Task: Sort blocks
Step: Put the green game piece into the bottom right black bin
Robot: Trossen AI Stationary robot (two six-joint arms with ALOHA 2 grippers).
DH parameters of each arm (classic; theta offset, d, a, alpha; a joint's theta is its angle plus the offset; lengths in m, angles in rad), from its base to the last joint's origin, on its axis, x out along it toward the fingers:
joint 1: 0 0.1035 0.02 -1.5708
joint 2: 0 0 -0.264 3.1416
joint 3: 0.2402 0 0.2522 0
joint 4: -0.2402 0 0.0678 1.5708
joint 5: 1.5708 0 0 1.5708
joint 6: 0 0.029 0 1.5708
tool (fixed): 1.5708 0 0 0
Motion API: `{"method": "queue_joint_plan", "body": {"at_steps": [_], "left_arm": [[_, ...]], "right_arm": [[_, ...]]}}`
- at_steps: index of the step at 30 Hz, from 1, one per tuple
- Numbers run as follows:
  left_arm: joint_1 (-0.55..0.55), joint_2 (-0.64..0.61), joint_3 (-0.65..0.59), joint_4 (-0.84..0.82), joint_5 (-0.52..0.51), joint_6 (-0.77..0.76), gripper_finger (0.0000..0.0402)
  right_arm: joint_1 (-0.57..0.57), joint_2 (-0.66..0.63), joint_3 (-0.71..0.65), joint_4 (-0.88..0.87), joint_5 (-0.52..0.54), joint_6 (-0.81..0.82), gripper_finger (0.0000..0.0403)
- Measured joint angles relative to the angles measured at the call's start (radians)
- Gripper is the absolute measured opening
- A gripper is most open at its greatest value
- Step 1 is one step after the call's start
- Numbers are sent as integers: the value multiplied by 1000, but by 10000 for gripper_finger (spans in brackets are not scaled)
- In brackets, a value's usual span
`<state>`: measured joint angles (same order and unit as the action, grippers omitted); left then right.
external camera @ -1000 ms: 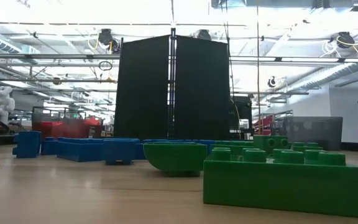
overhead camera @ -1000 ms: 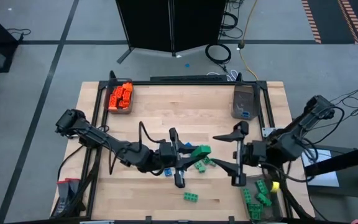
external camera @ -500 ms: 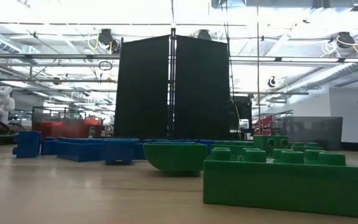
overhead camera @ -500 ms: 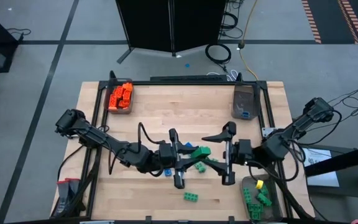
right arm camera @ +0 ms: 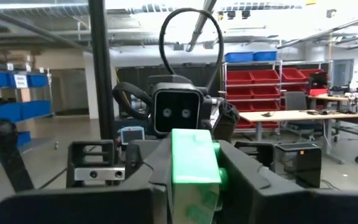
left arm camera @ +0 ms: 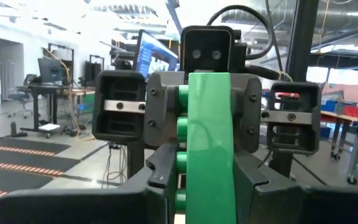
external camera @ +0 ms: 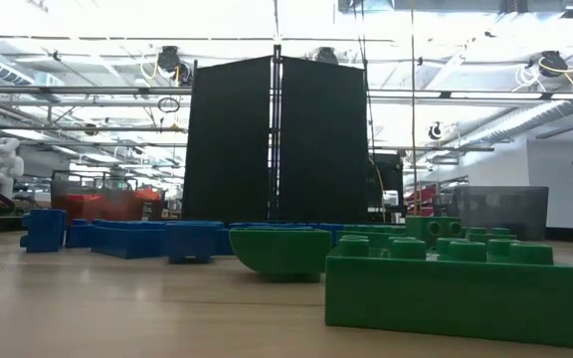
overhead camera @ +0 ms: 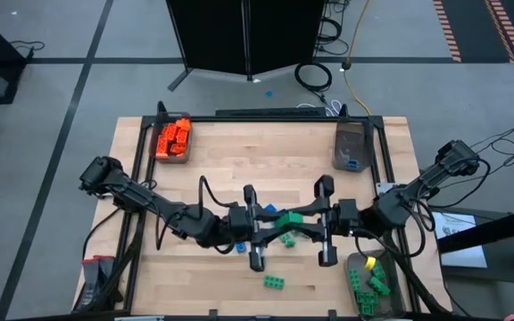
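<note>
A green block is held between both grippers above the middle of the table, apparently for a hand-over.

The green block [overhead camera: 286, 217] is clamped by the left gripper [overhead camera: 266, 223], and the right gripper [overhead camera: 315, 223] is closed around its other end, so that it can probably be passed toward the green bin [overhead camera: 353, 264], which lies beside the right arm. Loose green blocks [overhead camera: 274, 282] and a blue one are left on the table [overhead camera: 239, 160] just below the held block. Orange blocks are gathered in the orange bin [overhead camera: 173, 139], well away from the held block.
</note>
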<state>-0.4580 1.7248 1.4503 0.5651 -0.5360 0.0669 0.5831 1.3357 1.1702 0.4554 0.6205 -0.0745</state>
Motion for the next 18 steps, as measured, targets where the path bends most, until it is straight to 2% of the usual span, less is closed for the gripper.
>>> {"method": "queue_joint_plan", "body": {"at_steps": [6,8,14,18], "left_arm": [[0,0,0,-2,0,-1,80],[0,0,0,-4,0,-6,95],[3,0,0,-131,-27,-9,206],[-6,0,0,-225,-7,-63,254]], "right_arm": [[0,-1,0,-13,-1,10,72],[6,-2,0,-16,10,3,72],[79,-64,-1,-62,261,-113,72],[159,-136,1,-158,429,-116,72]]}}
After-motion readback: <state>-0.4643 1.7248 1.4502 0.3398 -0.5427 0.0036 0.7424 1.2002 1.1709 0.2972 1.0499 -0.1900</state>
